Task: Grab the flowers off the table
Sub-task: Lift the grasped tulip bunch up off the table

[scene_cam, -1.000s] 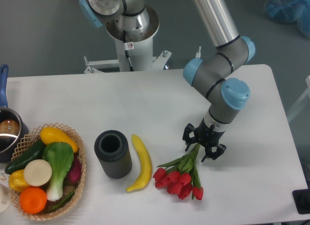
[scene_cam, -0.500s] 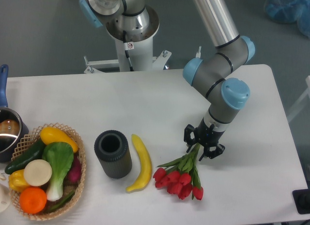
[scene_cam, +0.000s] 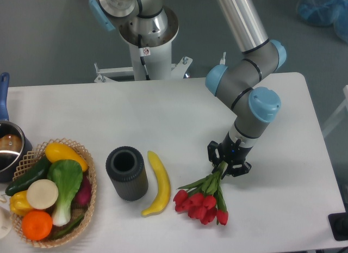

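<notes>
The flowers (scene_cam: 202, 201) lie on the white table (scene_cam: 163, 117), just right of the yellow banana (scene_cam: 156, 183), with the red heads toward the front edge and the green stems slanting up and away from the banana. The pincer (scene_cam: 228, 161) sits at the upper end of those stems, farther from the banana than the blooms are. Its dark fingers (scene_cam: 212, 153) stand on either side of the stem bundle and appear clenched on it, though the contact itself is hard to make out at this angle. The grey arm with pale blue joint caps rises from the pincer toward the back of the table.

Just left of the banana stands a dark ribbed cylinder (scene_cam: 126, 172), open at the top. Farther left of the banana is a woven basket (scene_cam: 91, 177) holding vegetables and fruit, among them an orange, a yellow pepper and a green leafy piece. Beyond the basket, at the table's left edge, a pot with a blue handle (scene_cam: 4, 144) is partly cut off.
</notes>
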Controlling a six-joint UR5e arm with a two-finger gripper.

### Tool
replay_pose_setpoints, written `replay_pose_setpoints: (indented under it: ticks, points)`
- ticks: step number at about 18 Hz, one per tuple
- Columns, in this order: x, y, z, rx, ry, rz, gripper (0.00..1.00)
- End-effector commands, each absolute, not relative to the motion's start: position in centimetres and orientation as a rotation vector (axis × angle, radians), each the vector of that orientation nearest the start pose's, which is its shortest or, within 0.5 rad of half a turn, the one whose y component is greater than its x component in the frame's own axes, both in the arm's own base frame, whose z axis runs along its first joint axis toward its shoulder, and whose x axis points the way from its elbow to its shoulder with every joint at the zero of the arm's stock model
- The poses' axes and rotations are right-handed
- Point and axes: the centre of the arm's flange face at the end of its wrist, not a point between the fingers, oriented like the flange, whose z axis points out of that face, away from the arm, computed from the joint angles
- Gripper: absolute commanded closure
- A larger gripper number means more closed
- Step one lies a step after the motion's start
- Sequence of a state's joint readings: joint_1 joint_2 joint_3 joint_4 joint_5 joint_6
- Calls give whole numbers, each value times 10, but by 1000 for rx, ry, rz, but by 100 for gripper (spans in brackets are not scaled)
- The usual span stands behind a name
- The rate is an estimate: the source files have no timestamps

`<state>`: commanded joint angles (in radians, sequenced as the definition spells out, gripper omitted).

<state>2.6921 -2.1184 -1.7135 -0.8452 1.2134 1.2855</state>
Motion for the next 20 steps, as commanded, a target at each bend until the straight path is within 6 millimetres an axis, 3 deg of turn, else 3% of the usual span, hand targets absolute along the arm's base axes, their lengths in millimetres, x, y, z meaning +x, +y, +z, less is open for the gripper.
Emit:
replay_pose_setpoints:
  ticks: [5, 9, 11, 14, 20]
  points:
    - [-494, 425, 192, -2778, 241, -117, 72]
    - [-505, 431, 219, -2746, 248, -55, 72]
    - [-505, 431, 223, -2717, 243, -61, 72]
    - [-507, 428, 250, -2670, 239, -23, 73]
    - [-506, 423, 283, -2539, 226, -26, 76]
